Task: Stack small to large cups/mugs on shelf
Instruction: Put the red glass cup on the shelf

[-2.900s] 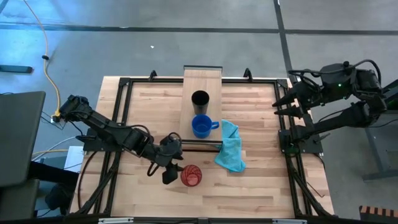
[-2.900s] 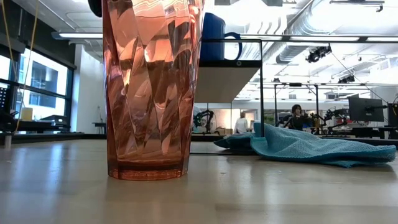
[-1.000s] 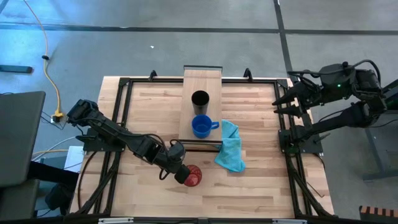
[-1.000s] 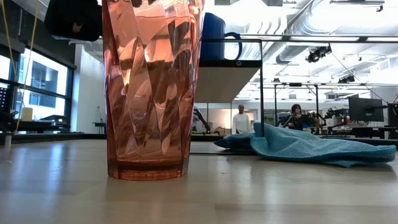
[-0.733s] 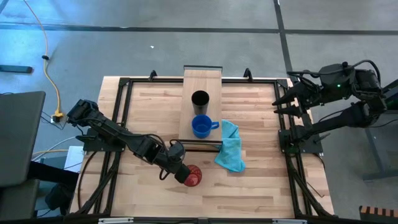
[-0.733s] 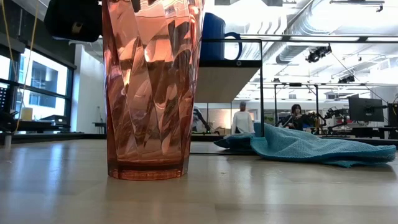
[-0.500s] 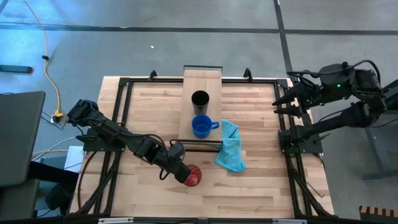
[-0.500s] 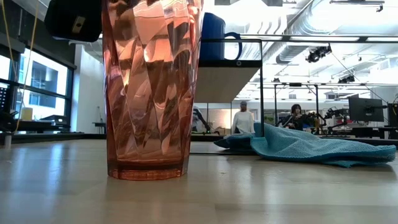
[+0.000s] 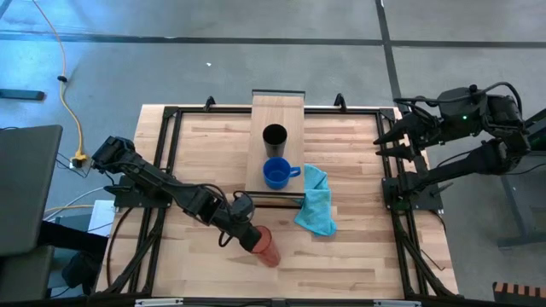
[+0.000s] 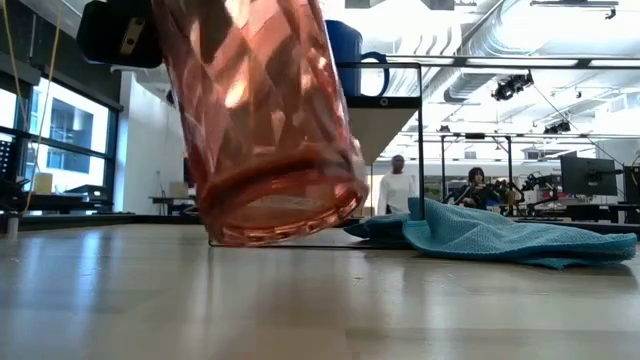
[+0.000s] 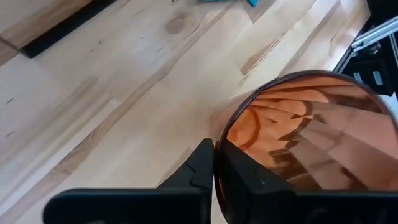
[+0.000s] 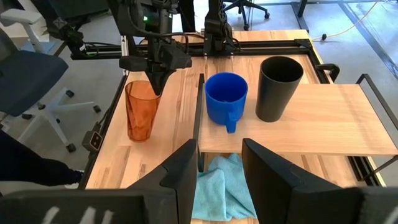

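Observation:
The translucent red-orange tumbler (image 9: 268, 250) hangs tilted above the tabletop near its front edge; it also shows in the low view (image 10: 262, 120). My left gripper (image 9: 252, 238) is shut on its rim. The blue mug (image 9: 275, 173) and the black cup (image 9: 274, 136) stand upright on the light-wood shelf (image 9: 277, 107), the mug nearer the front. My right gripper (image 9: 381, 141) is open and empty at the table's right edge. My left gripper pinches the tumbler's rim wall (image 11: 219, 144), one finger (image 11: 244, 176) inside the tumbler and the other (image 11: 198, 163) outside. The fingers come from above, slanting down. The tumbler is lifted clear of the table and tilted, its base (image 10: 285, 205) swung out below the fingers.
A light-blue cloth (image 9: 316, 203) lies crumpled on the tabletop to the right of the shelf's front end. A black metal frame (image 9: 171, 136) runs around the table's edges. People stand in the room beyond the table (image 10: 398, 190).
My left gripper, holding the tumbler's rim, has come down a little and tipped. The tumbler stood upright on the table; its base has now lifted clear and swung toward the table's near right, so it hangs tilted.

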Controlling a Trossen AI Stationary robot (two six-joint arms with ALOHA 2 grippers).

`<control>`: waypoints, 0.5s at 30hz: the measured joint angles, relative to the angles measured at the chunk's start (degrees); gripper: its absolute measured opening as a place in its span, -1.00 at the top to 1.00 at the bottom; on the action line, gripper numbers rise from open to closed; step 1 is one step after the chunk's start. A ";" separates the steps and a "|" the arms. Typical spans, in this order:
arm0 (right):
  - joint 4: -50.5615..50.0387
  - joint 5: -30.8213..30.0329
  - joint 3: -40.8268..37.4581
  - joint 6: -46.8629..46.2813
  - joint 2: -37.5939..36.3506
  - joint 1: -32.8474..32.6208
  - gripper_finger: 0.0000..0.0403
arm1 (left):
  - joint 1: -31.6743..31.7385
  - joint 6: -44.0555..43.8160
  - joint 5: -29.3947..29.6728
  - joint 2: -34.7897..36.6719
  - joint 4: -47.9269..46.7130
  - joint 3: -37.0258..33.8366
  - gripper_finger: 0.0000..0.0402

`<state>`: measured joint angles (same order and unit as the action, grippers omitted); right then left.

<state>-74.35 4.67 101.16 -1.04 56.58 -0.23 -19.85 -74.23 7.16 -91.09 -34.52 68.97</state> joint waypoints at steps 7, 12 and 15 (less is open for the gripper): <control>-0.64 0.00 0.00 0.00 0.02 0.00 0.41 | -0.05 1.89 -3.08 1.38 -1.08 0.00 0.98; -0.69 0.00 0.00 0.00 -0.07 0.01 0.41 | -0.05 2.88 -3.02 3.94 -2.11 0.02 0.98; -0.91 -0.02 0.00 0.00 -0.07 0.02 0.41 | 0.00 3.55 -0.99 6.15 -2.09 0.00 0.98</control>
<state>-75.26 4.65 101.16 -1.04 56.51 -0.21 -19.86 -70.68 6.17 -84.94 -36.61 68.97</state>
